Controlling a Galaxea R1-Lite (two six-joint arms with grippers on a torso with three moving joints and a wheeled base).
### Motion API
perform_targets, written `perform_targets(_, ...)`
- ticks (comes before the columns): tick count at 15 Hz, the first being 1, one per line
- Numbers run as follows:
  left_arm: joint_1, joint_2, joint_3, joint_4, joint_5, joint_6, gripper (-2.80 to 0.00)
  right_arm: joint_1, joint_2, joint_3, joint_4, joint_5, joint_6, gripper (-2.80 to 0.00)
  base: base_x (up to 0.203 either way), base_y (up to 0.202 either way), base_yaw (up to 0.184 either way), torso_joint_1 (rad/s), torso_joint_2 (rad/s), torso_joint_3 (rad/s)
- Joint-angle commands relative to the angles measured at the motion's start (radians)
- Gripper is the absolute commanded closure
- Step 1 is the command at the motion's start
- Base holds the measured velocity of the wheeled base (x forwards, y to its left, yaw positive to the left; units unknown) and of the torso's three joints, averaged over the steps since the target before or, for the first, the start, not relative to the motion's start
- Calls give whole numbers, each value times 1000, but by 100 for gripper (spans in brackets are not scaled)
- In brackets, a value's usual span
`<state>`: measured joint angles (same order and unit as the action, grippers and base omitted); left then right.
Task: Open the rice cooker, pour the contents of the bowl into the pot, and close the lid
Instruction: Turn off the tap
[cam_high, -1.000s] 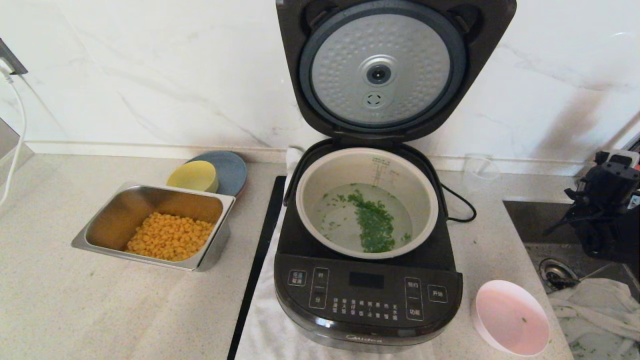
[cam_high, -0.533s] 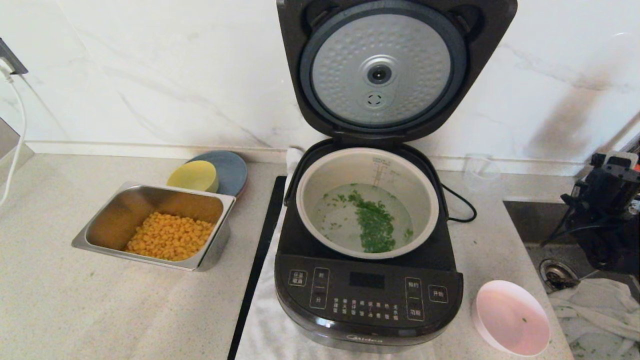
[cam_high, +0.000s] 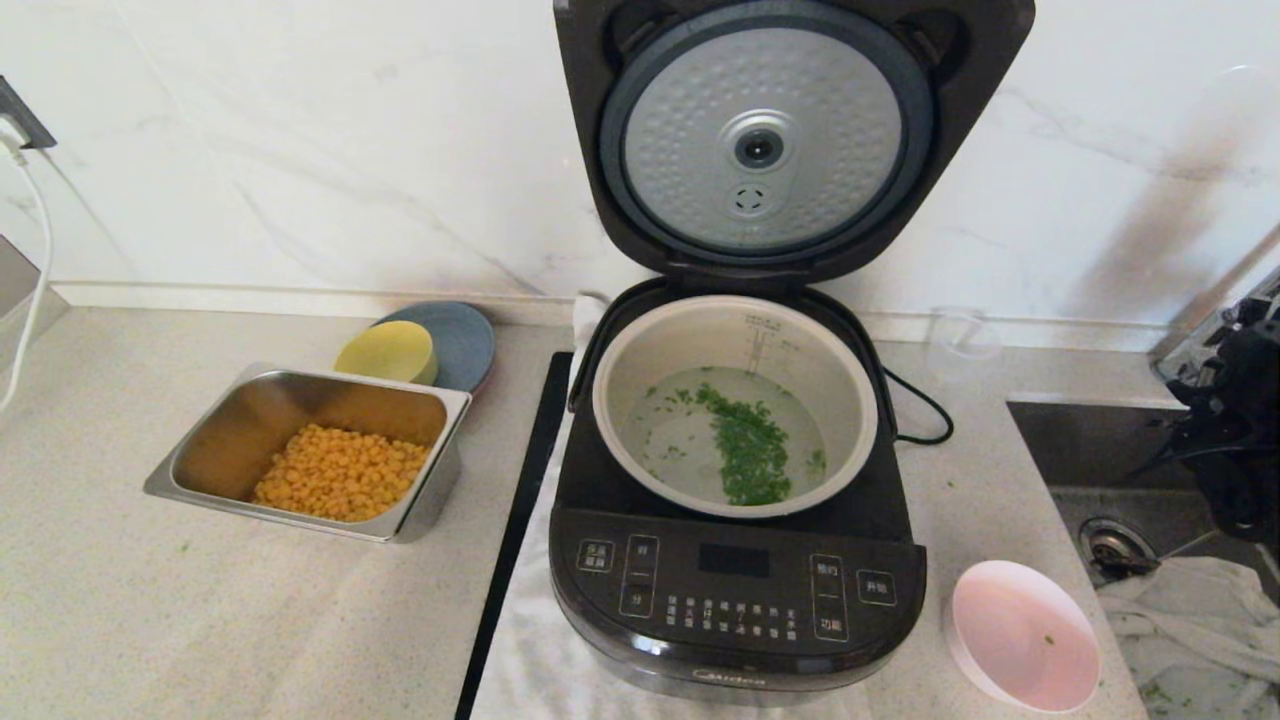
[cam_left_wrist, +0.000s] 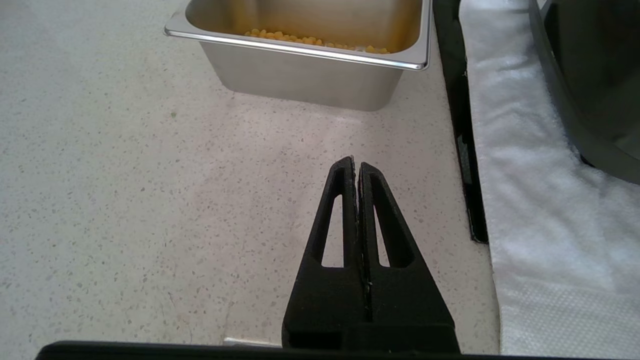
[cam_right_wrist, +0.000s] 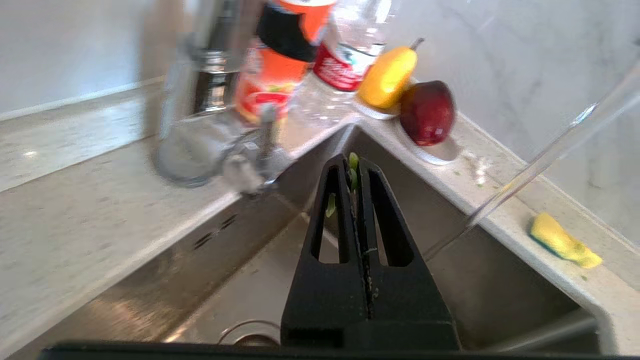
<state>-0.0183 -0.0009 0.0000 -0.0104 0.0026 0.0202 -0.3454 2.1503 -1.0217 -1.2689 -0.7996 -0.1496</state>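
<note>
The right end effector (cam_right_wrist: 356, 167), pressed closed and empty, is hovering over the steel sink (cam_right_wrist: 165, 280). The round, smooth pink bowl (cam_high: 1022, 635) is sitting well to its left near the table (cam_high: 150, 620) edge. The left end effector (cam_left_wrist: 356, 167) is closed too.

Lid (cam_high: 765, 140) upright; chopped greens (cam_high: 745, 450) in pot (cam_high: 640, 360); pink bowl (cam_high: 1022, 634) beside cooker (cam_high: 735, 590).

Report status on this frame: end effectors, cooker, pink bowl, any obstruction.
Left end effector shut, over counter near corn tray. Right end effector shut, over sink. Greens in pot; bowl nearly empty; lid open. Nothing blocking lid.
</note>
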Motion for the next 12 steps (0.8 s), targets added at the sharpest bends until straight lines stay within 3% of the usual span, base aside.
perform_targets(1,0,-1,8,0,0,1,0,-17,23,-18,-7,-6,-1,0,0,0,0,0,0,0)
perform_targets(12,0,-1,8,0,0,0,0,-23,220,-306,0,-24,-67,0,0,0,0,0,0,0)
